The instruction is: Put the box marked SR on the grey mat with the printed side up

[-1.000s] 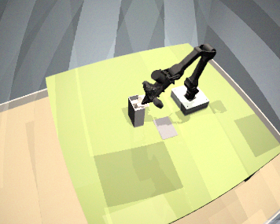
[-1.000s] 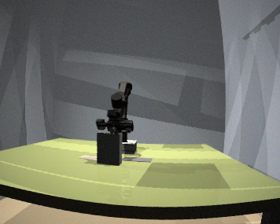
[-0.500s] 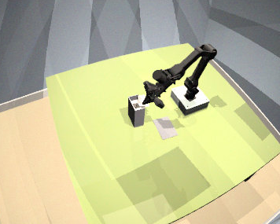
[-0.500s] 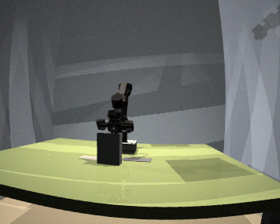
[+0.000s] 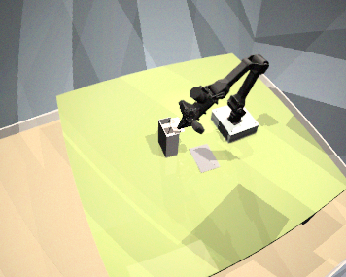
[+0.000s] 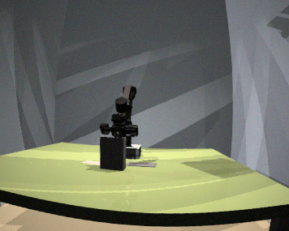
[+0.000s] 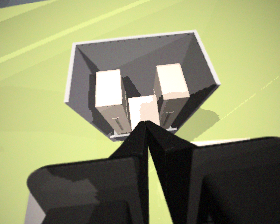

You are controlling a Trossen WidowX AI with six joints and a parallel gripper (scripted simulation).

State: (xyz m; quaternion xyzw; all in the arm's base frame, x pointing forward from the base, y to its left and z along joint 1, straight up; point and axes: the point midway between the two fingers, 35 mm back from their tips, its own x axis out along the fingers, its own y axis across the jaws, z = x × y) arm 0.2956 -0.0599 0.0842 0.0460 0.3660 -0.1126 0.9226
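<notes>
Bin and hand on the counter (image 5: 134,200) (image 6: 173,183) (image 7: 30,125). The grey bin (image 5: 170,146) (image 6: 113,154) (image 7: 140,45), open at the top, stands well in from the counter's edges and contains three pale boxes: left (image 7: 109,88), middle (image 7: 143,111) and right (image 7: 172,81) in the wrist view. The SR box is among them; which one cannot be told, the codes being unreadable. The hand (image 5: 181,126) (image 6: 118,135) (image 7: 144,125) is closed, fingertips together and gripping nothing, at the bin's mouth; contact with a box or wall cannot be determined. The grey mat (image 5: 204,158) (image 6: 142,164) lies near the bin.
</notes>
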